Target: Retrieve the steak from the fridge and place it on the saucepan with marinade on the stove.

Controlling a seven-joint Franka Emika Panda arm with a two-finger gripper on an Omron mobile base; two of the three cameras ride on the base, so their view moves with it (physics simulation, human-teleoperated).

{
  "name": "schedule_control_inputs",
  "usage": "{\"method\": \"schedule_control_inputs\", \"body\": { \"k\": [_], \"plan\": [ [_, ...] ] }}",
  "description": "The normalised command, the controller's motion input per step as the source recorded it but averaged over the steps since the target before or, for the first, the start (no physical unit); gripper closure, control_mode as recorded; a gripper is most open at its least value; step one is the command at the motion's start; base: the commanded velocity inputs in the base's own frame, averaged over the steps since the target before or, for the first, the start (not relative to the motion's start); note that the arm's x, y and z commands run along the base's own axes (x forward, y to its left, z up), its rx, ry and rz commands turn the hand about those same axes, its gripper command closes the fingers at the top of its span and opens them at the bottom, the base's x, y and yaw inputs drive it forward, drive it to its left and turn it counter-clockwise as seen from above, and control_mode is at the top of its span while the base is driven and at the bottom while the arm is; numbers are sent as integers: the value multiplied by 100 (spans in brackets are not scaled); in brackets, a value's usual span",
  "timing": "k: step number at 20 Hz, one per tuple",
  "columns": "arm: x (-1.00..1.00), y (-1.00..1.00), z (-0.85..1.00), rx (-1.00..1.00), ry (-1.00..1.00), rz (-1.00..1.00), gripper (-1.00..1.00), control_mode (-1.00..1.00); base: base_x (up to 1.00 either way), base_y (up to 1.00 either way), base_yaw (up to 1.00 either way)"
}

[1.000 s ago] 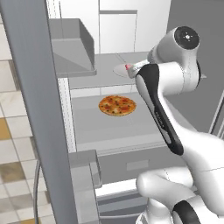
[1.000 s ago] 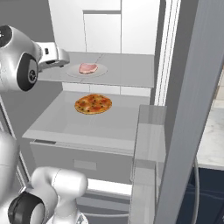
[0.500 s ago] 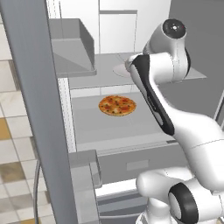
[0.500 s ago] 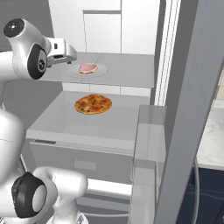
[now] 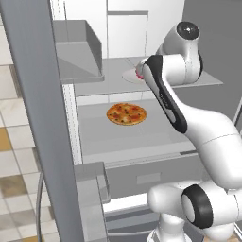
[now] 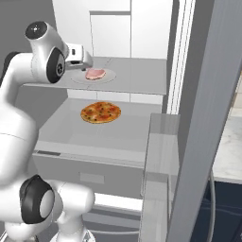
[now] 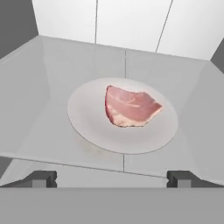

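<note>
The steak (image 7: pixel 131 107) is a pinkish-red slab lying on a white plate (image 7: pixel 87 127) on the upper shelf (image 6: pixel 137 75) of the open fridge (image 5: pixel 38 118). In the right base view the steak (image 6: pixel 94 73) sits just beyond the hand. In the left base view my arm covers most of the steak (image 5: pixel 139 73). My gripper (image 7: pixel 111 178) is open and level with the shelf's front edge, short of the plate, with nothing between its fingertips (image 7: pixel 41 178). The saucepan, marinade and stove are out of view.
A round pizza (image 5: pixel 126 114) lies on the lower shelf, under the plate. Open fridge doors with grey bins (image 6: pixel 160 142) flank the opening on both sides. A grey drawer front (image 5: pixel 151 177) closes the bottom. A pale counter (image 6: pixel 229 146) lies at the right.
The hand has crept forward toward the plate on the upper shelf and the elbow has risen. The jaws stay open.
</note>
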Motion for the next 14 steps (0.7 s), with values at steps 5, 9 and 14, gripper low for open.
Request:
{"method": "schedule_control_inputs", "body": {
  "k": [5, 9, 14],
  "plan": [
    [36, -1, -26, 0, 0, 0, -100, -100, 0, 0, 0],
    [36, 0, -21, 0, 0, 0, -100, -100, 0, 0, 0],
    [32, 0, -2, 0, 0, 0, -100, -100, 0, 0, 0]
  ]
}}
